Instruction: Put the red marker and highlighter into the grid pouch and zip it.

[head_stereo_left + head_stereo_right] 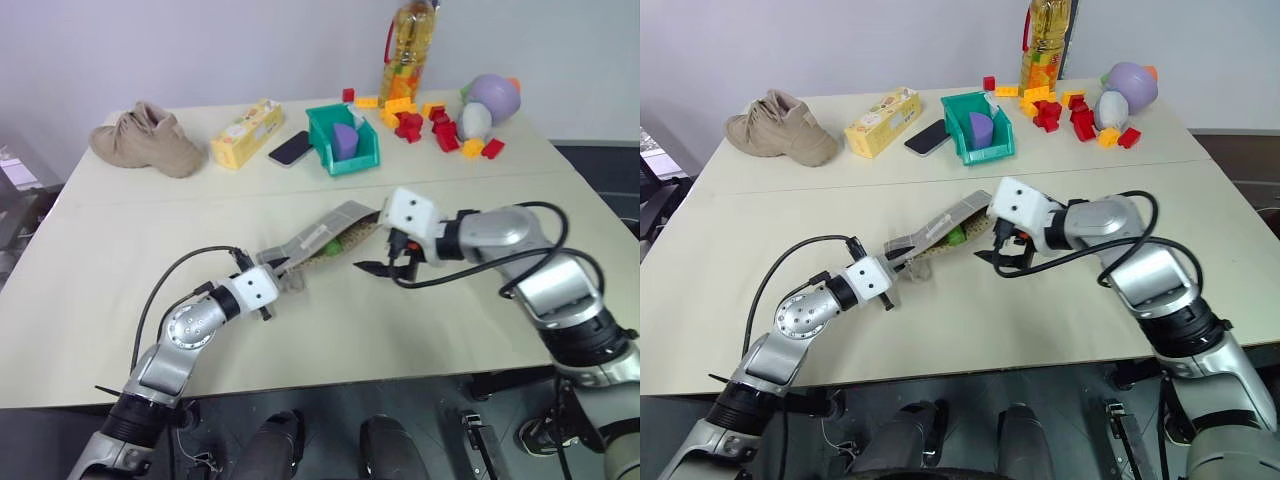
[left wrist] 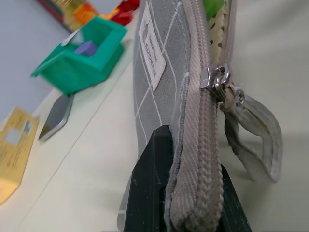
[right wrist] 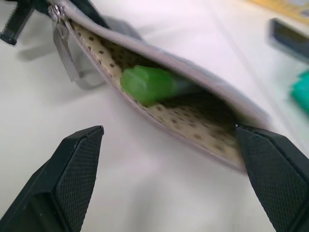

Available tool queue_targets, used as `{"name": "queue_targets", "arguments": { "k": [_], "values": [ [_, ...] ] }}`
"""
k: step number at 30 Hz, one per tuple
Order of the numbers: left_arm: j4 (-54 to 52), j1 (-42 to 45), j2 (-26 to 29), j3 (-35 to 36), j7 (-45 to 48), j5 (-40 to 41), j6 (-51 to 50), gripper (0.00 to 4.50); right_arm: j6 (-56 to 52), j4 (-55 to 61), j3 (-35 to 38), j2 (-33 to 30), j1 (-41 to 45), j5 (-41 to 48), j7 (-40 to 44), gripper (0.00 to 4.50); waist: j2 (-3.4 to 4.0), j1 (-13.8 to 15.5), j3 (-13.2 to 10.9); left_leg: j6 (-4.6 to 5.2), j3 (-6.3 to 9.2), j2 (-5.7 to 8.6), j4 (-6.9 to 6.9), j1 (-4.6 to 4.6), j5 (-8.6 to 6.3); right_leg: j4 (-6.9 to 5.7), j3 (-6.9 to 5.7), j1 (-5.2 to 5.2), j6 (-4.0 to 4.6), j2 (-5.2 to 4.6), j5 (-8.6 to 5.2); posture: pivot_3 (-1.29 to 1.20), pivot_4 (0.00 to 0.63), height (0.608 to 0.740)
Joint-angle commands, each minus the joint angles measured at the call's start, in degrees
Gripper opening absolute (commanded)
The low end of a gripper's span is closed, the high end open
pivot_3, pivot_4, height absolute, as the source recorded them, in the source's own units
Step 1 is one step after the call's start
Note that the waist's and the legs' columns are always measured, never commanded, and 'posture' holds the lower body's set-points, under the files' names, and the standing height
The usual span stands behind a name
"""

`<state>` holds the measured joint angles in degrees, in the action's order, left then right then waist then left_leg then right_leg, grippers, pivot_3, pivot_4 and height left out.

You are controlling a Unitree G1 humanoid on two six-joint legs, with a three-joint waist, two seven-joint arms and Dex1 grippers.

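Your landmark is the grid pouch [image 1: 325, 238], lying near the middle of the table [image 1: 120, 250] with its mouth gaping and its dotted lining showing.

Your left gripper [image 1: 283, 276] is clenched on the pouch's zipper end; in the left wrist view its 2 black fingers [image 2: 149, 188] pinch the closed stretch of zipper tape, with the metal slider [image 2: 216, 79] and its fabric pull loop just beyond them. That arm reaches in low and nearly level from the near left of the pouch.

Your right gripper [image 1: 385, 262] is released, jaws spread wide and holding nothing, just off the pouch's opposite, open end. In the right wrist view its 2 fingertips [image 3: 77, 164] frame the open mouth without touching it. The right forearm comes across from the pouch's right, wrist bent and pointing down toward it.

The highlighter [image 3: 147, 84] lies inside the pouch, its green body showing through the opening. You cannot tell from these views where the red marker is.

Beyond the pouch, well apart from it: a tan shoe [image 1: 148, 140], a green bin [image 1: 342, 140], a yellow box [image 1: 246, 132], an oil bottle [image 1: 410, 50], a phone [image 1: 290, 148], and scattered red and yellow blocks [image 1: 440, 128]. Nothing stands between either gripper and the pouch.
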<state>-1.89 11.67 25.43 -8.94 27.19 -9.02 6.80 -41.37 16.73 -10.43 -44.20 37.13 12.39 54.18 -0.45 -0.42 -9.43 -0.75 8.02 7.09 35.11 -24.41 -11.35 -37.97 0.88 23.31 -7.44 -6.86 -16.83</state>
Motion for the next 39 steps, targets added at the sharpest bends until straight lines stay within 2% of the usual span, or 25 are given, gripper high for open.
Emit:
{"name": "queue_targets", "arguments": {
  "k": [1,4,10,13,18,21,27,28,33,39],
  "values": [
    [-1.5,0.5,-1.4,2.9,-2.4,1.4,-4.3,0.00,0.9,-1.6,5.7,-1.1,-1.6,1.8,-0.5,4.47,-0.01,-0.1,0.0,0.00,0.00,0.00,0.01,0.00,0.00,0.00,0.00,-0.01,0.00,0.00,0.00,0.00,0.150,0.740],
    [-1.3,1.5,-3.4,4.0,-4.8,1.6,-7.7,0.00,2.0,-11.3,6.8,0.6,-1.8,-1.9,-6.5,4.47,-0.01,-0.2,0.0,0.00,0.00,-0.01,0.02,0.03,0.00,-0.03,0.00,-0.03,0.00,0.01,0.00,0.00,0.150,0.740],
    [-0.5,4.0,-6.0,3.6,-8.0,0.4,-10.9,0.00,4.8,-36.4,11.0,9.5,3.6,-4.4,-19.6,4.47,-0.01,-0.3,0.0,-0.04,-0.02,-0.01,0.02,0.04,0.03,-0.07,0.02,-0.01,0.01,0.03,0.01,0.00,0.150,0.740],
    [-0.6,4.4,-6.5,3.2,-8.4,0.3,-11.4,0.00,8.5,-45.5,12.7,11.5,6.2,-4.4,-22.2,4.47,0.00,-0.3,0.0,-0.09,-0.07,0.01,0.02,0.03,0.06,-0.06,0.06,0.01,0.01,0.02,0.01,0.00,0.150,0.740],
    [-1.0,4.3,-6.7,3.2,-8.7,0.2,-11.7,0.00,13.5,-53.8,13.0,12.5,8.5,-5.3,-23.5,4.47,0.00,-0.3,0.0,-0.19,-0.07,0.01,0.02,0.03,0.13,-0.04,0.05,-0.01,0.01,0.03,0.01,0.00,0.150,0.740],
    [-1.1,4.1,-6.6,3.3,-8.8,0.3,-11.8,0.00,14.5,-54.8,13.0,12.7,8.7,-5.1,-22.8,3.59,0.00,-0.4,0.0,-0.14,-0.08,0.00,0.02,0.03,0.10,-0.06,0.06,-0.01,0.01,0.03,0.01,0.00,0.150,0.740],
    [-0.8,4.2,-6.4,3.5,-8.8,0.4,-11.7,0.00,14.7,-52.5,12.9,13.2,7.8,-4.6,-22.0,0.49,0.00,-0.4,0.0,-0.13,-0.07,0.00,0.02,0.03,0.09,-0.06,0.06,-0.01,0.01,0.04,0.01,0.00,0.150,0.740],
    [-0.6,4.3,-6.4,3.6,-8.9,0.4,-11.7,0.00,14.6,-51.3,12.7,13.2,7.4,-4.8,-22.0,0.29,0.00,-0.4,0.0,-0.12,-0.07,0.00,0.02,0.03,0.09,-0.06,0.06,-0.01,0.01,0.04,0.01,0.00,0.150,0.740],
    [-0.2,4.8,-6.7,4.4,-9.2,1.2,-12.1,0.00,14.2,-39.1,9.5,9.7,3.5,-6.8,-18.3,0.30,0.00,-0.2,0.0,-0.12,-0.07,0.00,0.03,0.02,0.09,-0.06,0.06,0.01,0.01,0.03,0.01,0.00,0.150,0.740],
    [0.9,6.1,-6.7,5.1,-9.0,2.1,-12.1,0.00,13.7,-12.7,8.2,0.7,-4.9,-1.7,-4.0,0.30,0.01,-0.2,0.0,-0.05,-0.06,0.00,0.03,-0.01,0.04,-0.05,0.04,0.03,-0.01,0.03,0.00,0.00,0.150,0.740]
  ]
}}
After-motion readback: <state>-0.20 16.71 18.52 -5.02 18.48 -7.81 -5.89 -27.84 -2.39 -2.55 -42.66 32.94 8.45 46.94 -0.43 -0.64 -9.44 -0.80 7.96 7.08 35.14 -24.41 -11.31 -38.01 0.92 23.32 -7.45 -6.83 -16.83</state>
